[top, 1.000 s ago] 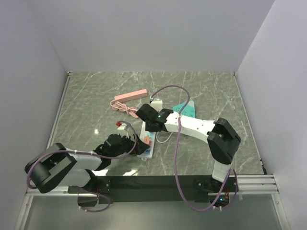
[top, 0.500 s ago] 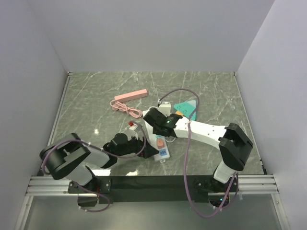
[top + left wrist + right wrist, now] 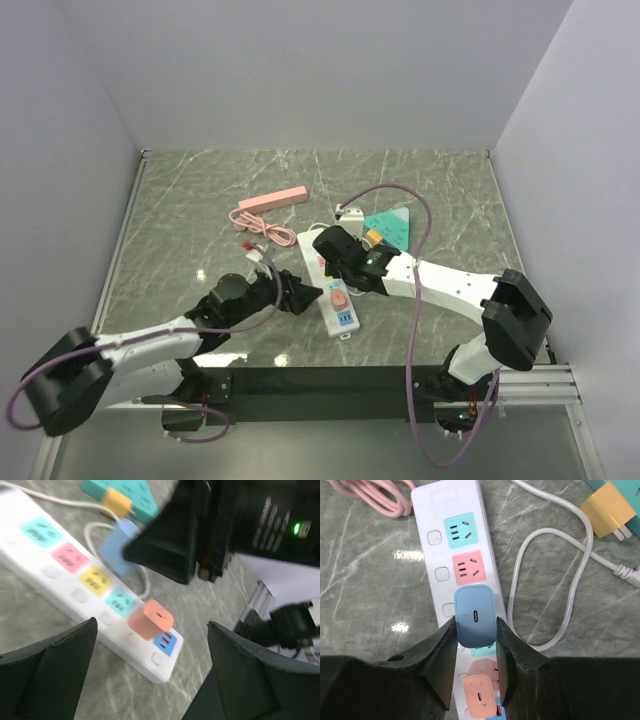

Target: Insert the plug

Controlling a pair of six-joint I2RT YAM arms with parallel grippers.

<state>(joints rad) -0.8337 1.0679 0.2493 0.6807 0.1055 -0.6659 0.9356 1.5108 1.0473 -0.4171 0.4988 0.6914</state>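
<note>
My right gripper [image 3: 345, 265] [image 3: 475, 622] is shut on a blue plug [image 3: 475, 616] and holds it just above the white power strip [image 3: 449, 500] [image 3: 345, 318], over its middle sockets. In the left wrist view the blue plug [image 3: 119, 547] hangs clear of the strip [image 3: 30, 555], beside the yellow socket [image 3: 92, 577]. An orange plug [image 3: 481, 696] [image 3: 150, 620] [image 3: 340, 296] sits in a socket near the strip's end. My left gripper [image 3: 305, 293] [image 3: 150, 680] is open and empty, beside the strip's near end.
A teal power strip [image 3: 388, 228] [image 3: 125, 487] with a yellow plug [image 3: 607, 514] lies to the right. A white cable [image 3: 580, 580] loops beside the white strip. A pink cable [image 3: 258, 227] and a pink bar [image 3: 272, 199] lie behind.
The white strip has slid right and turned. My left gripper has risen, still open. My right gripper has carried the blue plug over the strip.
</note>
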